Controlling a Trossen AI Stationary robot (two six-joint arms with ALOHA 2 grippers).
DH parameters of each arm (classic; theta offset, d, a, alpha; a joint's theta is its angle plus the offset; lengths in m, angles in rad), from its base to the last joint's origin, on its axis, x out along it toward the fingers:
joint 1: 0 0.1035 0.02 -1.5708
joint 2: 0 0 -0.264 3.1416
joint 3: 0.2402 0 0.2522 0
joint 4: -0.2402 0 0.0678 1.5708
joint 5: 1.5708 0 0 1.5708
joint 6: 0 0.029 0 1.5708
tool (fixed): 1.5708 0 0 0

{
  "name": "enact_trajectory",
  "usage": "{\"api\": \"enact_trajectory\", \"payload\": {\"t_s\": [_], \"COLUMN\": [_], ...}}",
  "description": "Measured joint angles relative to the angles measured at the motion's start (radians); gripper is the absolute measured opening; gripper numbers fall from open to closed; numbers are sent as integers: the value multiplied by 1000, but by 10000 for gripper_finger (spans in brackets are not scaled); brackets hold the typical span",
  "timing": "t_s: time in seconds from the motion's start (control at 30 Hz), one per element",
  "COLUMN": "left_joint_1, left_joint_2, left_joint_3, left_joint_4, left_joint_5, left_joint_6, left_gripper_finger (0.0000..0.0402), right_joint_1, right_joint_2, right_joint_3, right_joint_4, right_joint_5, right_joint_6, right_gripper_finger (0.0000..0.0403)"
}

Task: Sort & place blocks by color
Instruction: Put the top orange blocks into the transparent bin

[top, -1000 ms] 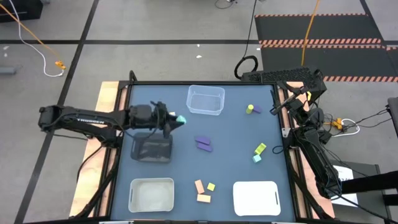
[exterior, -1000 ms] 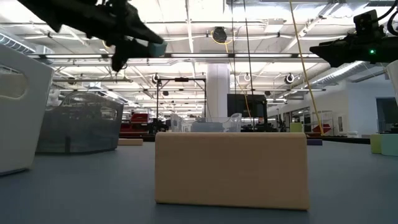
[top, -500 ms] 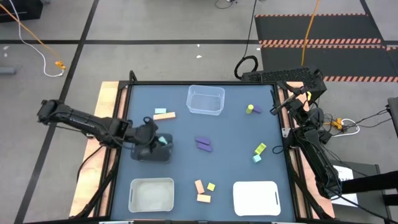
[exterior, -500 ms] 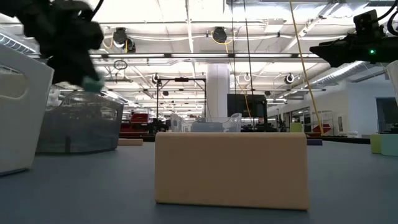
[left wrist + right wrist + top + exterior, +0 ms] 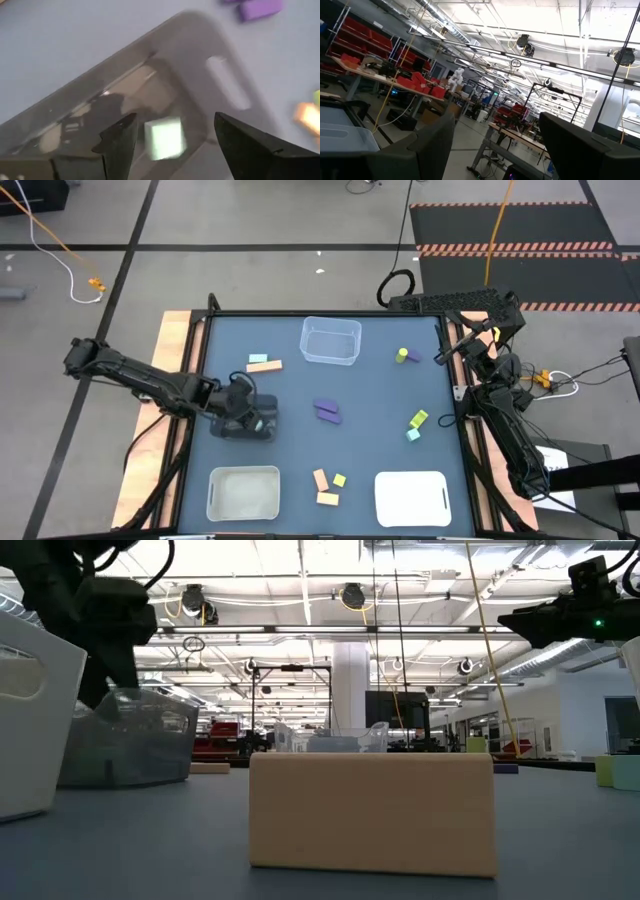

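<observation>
Left arm hides the black bin below it.

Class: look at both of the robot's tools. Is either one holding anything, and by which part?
Nothing is held. The left tool is open above the dark bin, a teal block lying loose inside. The right tool is parked off-table.

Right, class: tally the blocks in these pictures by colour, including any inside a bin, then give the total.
Orange blocks: 3
Teal blocks: 3, one inside the black bin
Purple blocks: 3
Yellow-green blocks: 3
Total: 12
</observation>
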Motion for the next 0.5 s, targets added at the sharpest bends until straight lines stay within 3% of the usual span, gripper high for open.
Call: {"api": "enact_trajectory", "payload": {"t_s": [0.17,0.3,0.5], "left_joint_1": [1,27,225], "left_joint_2": [-57,-75,-13], "left_joint_3": [0,1,1], "left_joint_4": [99,232,300], "left_joint_5": [-75,-222,-267], "left_joint_6": [86,295,633], "left_gripper_finger": [265,266,266], "right_joint_1": [0,0,0], "right_joint_2": [0,0,0], "right_joint_3": [0,0,0], "right_joint_4": [0,0,1], "right_joint_5": [0,0,0], "right_joint_6": [0,0,0], "right_gripper_finger": [281,281,281]}}
